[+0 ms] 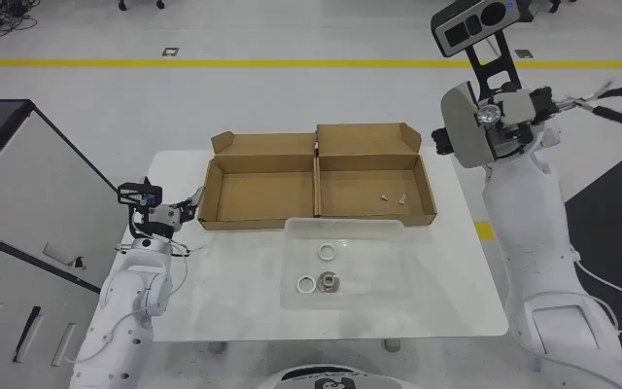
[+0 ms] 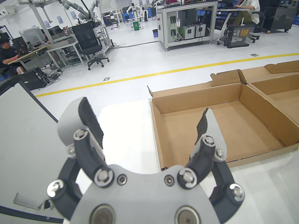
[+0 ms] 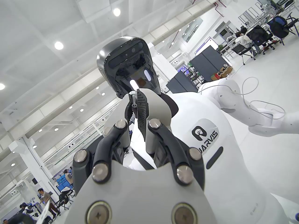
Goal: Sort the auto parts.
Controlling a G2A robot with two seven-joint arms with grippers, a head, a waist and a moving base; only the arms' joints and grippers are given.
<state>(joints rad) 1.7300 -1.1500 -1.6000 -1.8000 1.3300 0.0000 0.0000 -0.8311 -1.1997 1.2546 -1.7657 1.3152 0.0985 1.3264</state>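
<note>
My left gripper [image 2: 143,108] is open and holds nothing, low over the table's left edge beside the left cardboard box [image 2: 217,127]; in the top view the left gripper [image 1: 185,207] sits just left of that box [image 1: 255,194]. My right gripper [image 3: 135,96] is raised high off the table, pointing upward, shut on a small metal bolt [image 3: 133,99]. The right cardboard box [image 1: 350,190] holds two small bolts [image 1: 392,196]. A clear plastic tray [image 1: 379,267] in front of the boxes holds two white rings [image 1: 328,251] [image 1: 307,284] and a metal bushing [image 1: 329,282].
The two boxes stand side by side at the back of the white table [image 1: 233,292], flaps open. A grey partition [image 1: 49,194] stands close to the table's left side. My own right arm is at the table's right edge.
</note>
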